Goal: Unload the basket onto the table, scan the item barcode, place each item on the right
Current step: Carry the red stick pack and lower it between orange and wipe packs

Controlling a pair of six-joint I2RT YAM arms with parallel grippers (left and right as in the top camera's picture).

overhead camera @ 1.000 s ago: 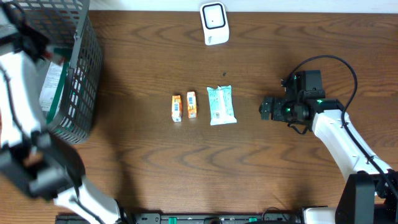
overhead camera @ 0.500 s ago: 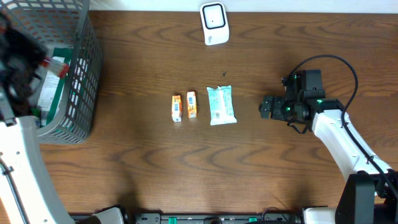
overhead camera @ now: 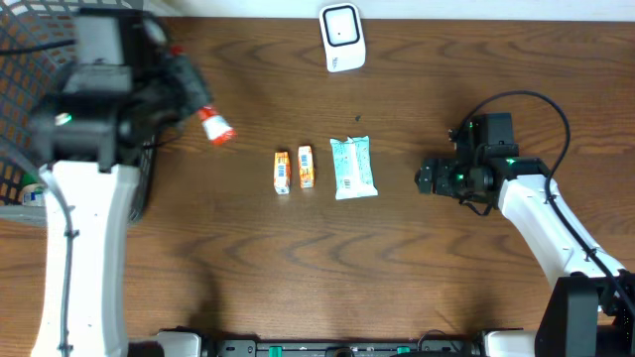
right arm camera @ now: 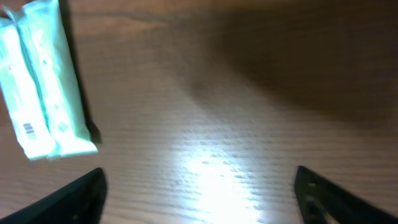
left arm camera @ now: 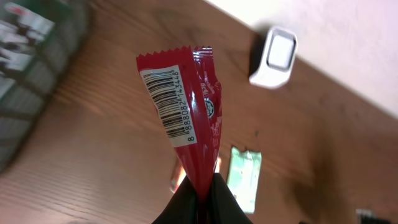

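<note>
My left gripper (overhead camera: 190, 97) is shut on a red packet (overhead camera: 216, 129) and holds it above the table, just right of the basket. In the left wrist view the red packet (left arm camera: 193, 106) stands up from the shut gripper (left arm camera: 200, 198), its white barcode label facing the camera. The white scanner (overhead camera: 340, 38) stands at the far edge; in the left wrist view the scanner (left arm camera: 277, 57) shows beyond the packet. My right gripper (overhead camera: 425, 177) is open and holds nothing, low over bare wood (right arm camera: 199, 196), right of the mint green packet (right arm camera: 43, 87).
A grey mesh basket (overhead camera: 30, 25) with other goods stands at the far left. Two small orange boxes (overhead camera: 283, 172) (overhead camera: 306, 167) and the mint green packet (overhead camera: 354, 167) lie in a row mid-table. The right arm's cable loops above its wrist.
My left arm has swung out of the basket and to the right, carrying the red packet over the table. The right arm has stayed where it was.
</note>
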